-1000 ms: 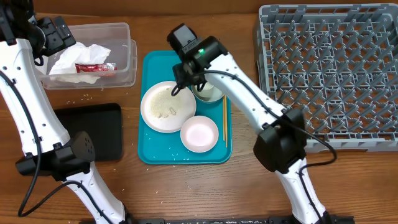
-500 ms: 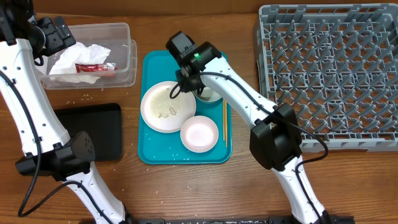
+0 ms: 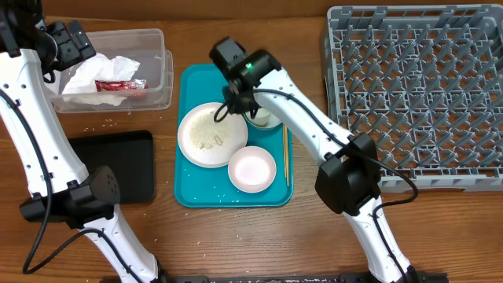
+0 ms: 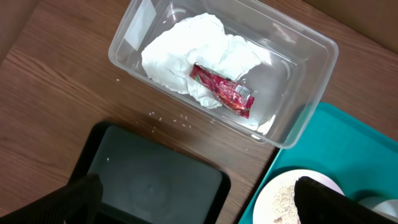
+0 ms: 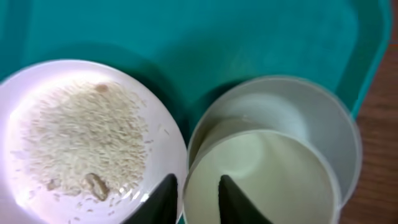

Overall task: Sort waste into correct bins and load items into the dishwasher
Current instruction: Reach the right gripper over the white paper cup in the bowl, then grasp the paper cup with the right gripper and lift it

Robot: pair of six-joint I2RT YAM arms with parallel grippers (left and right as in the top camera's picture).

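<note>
So the right gripper (image 5: 196, 182) is down over the teal tray (image 3: 196, 82), right at the small white cup (image 5: 267, 180), which sits inside the grey bowl (image 5: 273, 99). Its jaws are narrow and straddle the cup's rim, one finger outside on the plate side and one inside the cup. I honestly can't tell whether they're actually pinching the rim.

The large white plate (image 3: 212, 135) is just beside the bowl on the same tray, with a patch of rice grains (image 5: 87, 130) and a couple of brownish scraps on it. The smaller white dish (image 3: 251, 169) sits at the near side of the tray, touching or overlapping the plate's edge. The chopsticks (image 3: 284, 153) lie along the tray's right side.

The left gripper (image 4: 199, 186) hangs up over the far left corner of the table (image 3: 236, 236), jaws spread wide with nothing in them. Below it is the clear tub (image 4: 311, 74), with the crumpled napkin (image 4: 180, 56) inside and the red wrapper (image 4: 221, 92) lying on top of it. The black tray (image 4: 155, 180) sits just in front of the tub. A few loose grains (image 4: 168, 116) are scattered on the wood between them.

The grey dish rack (image 3: 416, 94) is off to the right, well apart from the teal tray.
</note>
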